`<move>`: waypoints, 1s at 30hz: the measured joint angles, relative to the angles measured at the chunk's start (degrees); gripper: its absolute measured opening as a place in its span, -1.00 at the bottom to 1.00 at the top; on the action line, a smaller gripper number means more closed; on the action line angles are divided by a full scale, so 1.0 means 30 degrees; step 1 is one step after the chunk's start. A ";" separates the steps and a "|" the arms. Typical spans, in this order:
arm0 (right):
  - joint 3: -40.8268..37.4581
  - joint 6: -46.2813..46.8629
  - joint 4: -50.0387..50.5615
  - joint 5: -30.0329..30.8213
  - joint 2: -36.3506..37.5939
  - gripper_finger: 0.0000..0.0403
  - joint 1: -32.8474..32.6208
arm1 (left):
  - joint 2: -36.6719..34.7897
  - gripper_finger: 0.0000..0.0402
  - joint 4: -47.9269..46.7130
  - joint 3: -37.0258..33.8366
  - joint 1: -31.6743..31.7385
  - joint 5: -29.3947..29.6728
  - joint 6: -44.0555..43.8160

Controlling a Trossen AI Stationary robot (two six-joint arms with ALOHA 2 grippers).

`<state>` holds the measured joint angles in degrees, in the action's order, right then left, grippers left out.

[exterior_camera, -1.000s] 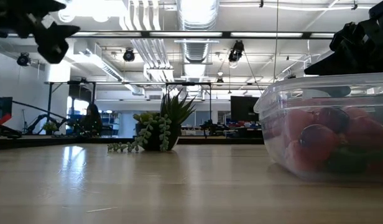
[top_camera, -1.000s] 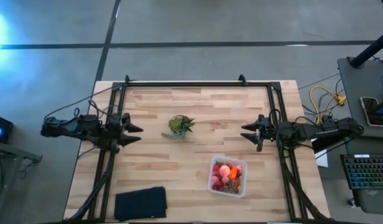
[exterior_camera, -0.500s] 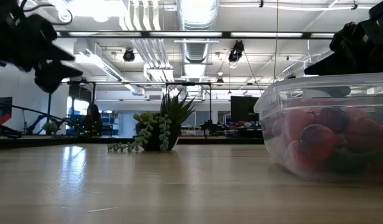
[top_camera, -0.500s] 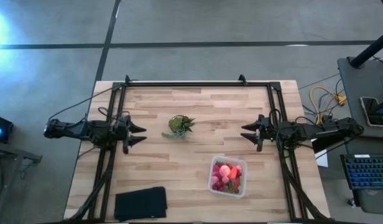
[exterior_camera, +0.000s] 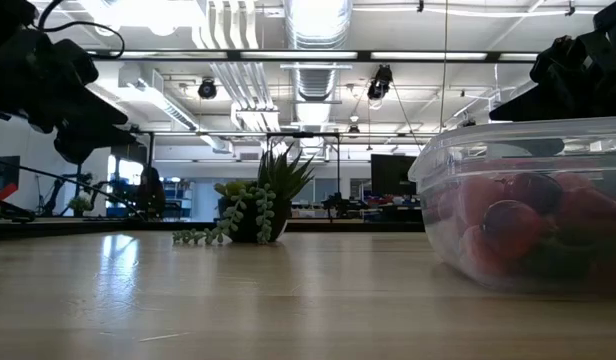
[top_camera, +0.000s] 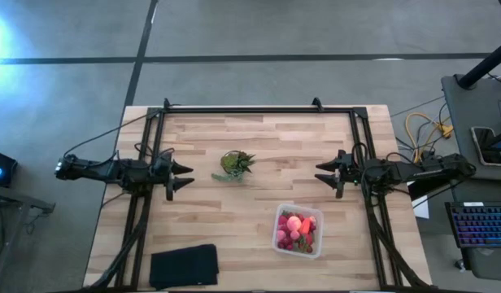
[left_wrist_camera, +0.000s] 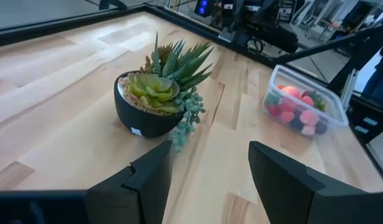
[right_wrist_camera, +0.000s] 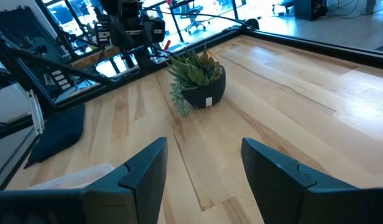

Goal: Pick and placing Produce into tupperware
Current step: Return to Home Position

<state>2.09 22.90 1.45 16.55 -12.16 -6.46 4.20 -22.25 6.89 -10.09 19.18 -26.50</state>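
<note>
— Where is the produce [top_camera: 295, 226] now?
— It lies inside the tupperware [top_camera: 318, 244], nearer than the plant [top_camera: 235, 163] and to the plant's right. The black pad [top_camera: 184, 265] is nearer too, on the plant's left.
— And the grippers?
— The left gripper [top_camera: 189, 177] hangs just left of the plant, jaws half apart, holding nothing. The right gripper [top_camera: 318, 173] is well to the plant's right, jaws also spread, empty.
</note>
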 joint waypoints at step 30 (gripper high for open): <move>0.0000 0.0000 0.0000 -0.0005 0.0000 -0.01 0.0004 | 0.2272 -0.03 0.0244 -0.0043 -0.0007 0.0044 -0.0022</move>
<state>2.09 22.90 1.45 16.53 -12.16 -6.45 11.02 -21.52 6.76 -10.11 19.31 -26.57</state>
